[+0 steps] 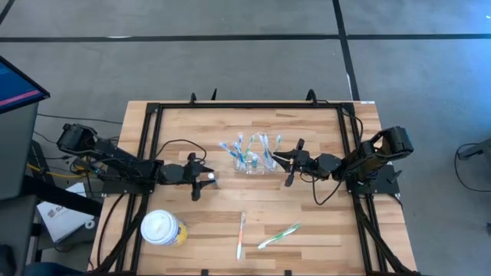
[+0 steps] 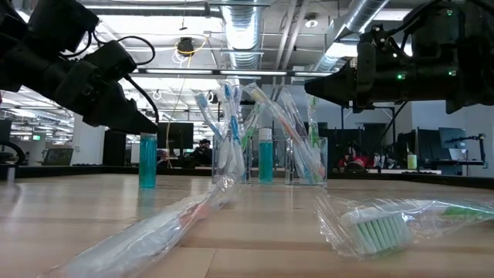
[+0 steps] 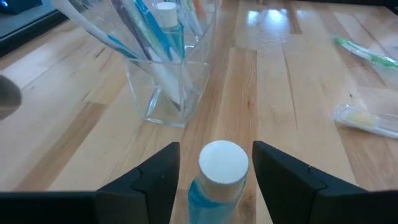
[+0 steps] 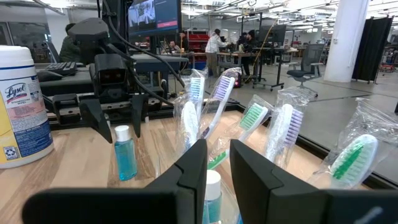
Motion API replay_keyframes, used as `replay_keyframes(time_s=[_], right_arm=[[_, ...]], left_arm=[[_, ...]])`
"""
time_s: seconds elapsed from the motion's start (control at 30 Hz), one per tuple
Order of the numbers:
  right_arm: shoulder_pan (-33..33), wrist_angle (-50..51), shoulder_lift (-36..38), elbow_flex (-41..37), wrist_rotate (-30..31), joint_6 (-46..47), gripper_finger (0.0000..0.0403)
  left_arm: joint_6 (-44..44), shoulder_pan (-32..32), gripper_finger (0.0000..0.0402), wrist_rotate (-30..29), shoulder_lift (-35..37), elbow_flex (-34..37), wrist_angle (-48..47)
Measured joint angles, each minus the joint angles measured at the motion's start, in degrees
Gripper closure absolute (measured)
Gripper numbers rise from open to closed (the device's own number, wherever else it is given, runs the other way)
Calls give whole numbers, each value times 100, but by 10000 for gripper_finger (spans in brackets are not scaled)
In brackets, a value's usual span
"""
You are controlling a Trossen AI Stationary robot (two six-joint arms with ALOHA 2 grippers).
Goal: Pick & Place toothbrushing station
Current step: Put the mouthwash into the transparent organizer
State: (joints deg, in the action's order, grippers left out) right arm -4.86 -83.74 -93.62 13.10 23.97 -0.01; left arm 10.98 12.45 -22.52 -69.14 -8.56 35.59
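Note:
The clear oblong holder (image 1: pixel 253 162) stands on its base at the table's middle, with several wrapped toothbrushes and a small blue bottle (image 2: pixel 265 154) upright in it. It also shows in the left wrist view (image 3: pixel 168 93). A second blue bottle with a white cap (image 3: pixel 222 167) stands on the table to the holder's left. My left gripper (image 3: pixel 216 149) is open, one finger on each side of that cap with a gap on both sides. My right gripper (image 4: pixel 217 155) hovers just right of the holder and above it (image 2: pixel 310 86), its fingers a narrow gap apart, holding nothing.
Two wrapped toothbrushes (image 1: pixel 241 234) (image 1: pixel 278 236) lie loose near the table's front edge. A yellow canister with a white lid (image 1: pixel 163 228) stands at the front left. A black frame (image 1: pixel 153 115) runs around the tabletop.

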Motion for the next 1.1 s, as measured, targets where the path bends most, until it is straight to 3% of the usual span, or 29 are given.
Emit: replay_keyframes(time_s=[0.23, 0.6, 0.87, 1.1], right_arm=[[0, 0, 0, 0, 0, 0, 341], [0, 0, 0, 0, 0, 0, 341], [0, 0, 0, 0, 0, 0, 341], [11, 0, 0, 0, 0, 0, 341]], left_arm=[[0, 0, 232, 2, 0, 0, 0], [0, 0, 306, 2, 0, 0, 7], [113, 0, 292, 4, 2, -3, 256], [162, 0, 311, 294, 2, -75, 300]])
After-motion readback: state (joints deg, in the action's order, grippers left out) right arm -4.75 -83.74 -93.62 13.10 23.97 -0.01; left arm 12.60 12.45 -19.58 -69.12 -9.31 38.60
